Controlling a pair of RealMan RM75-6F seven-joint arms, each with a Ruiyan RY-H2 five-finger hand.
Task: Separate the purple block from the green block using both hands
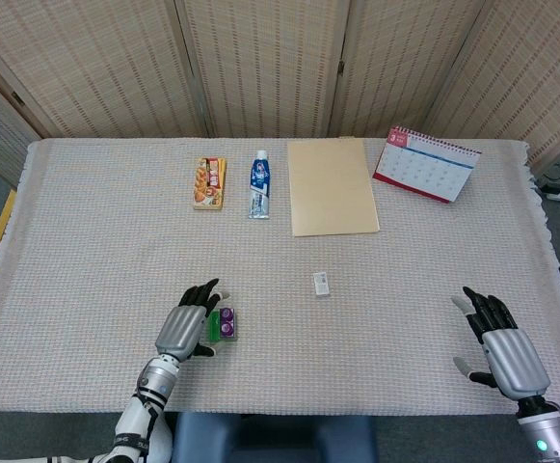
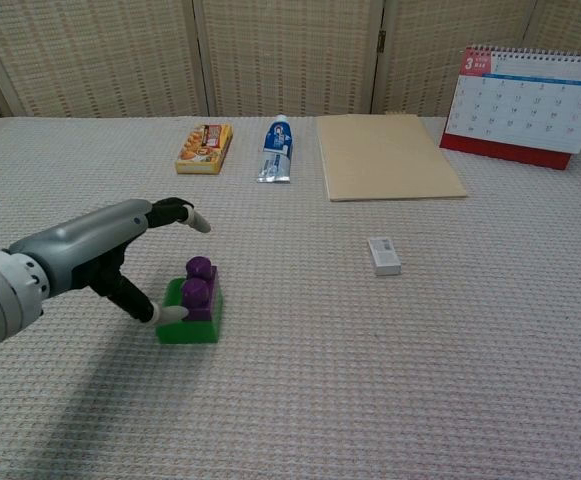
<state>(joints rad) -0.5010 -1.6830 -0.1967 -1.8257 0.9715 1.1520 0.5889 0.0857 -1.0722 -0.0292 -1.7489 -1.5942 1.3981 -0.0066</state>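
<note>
A purple block point(image 2: 199, 287) sits stacked on a flat green block point(image 2: 198, 328) near the table's front edge; from above the purple block point(image 1: 226, 324) covers the right part of the green block point(image 1: 213, 326). My left hand point(image 2: 100, 255) hovers just left of the stack, its fingers spread over it and its thumb tip at the green block's left side. It holds nothing. In the head view the left hand point(image 1: 187, 325) leaves the green block in view. My right hand point(image 1: 499, 342) stands far off at the front right, fingers spread and empty, and does not show in the chest view.
At the back lie a snack box point(image 1: 209, 183), a toothpaste tube point(image 1: 259, 184), a tan folder point(image 1: 332, 186) and a desk calendar point(image 1: 425, 164). A small white box point(image 1: 321, 283) rests right of the blocks. A folding screen closes off the far side.
</note>
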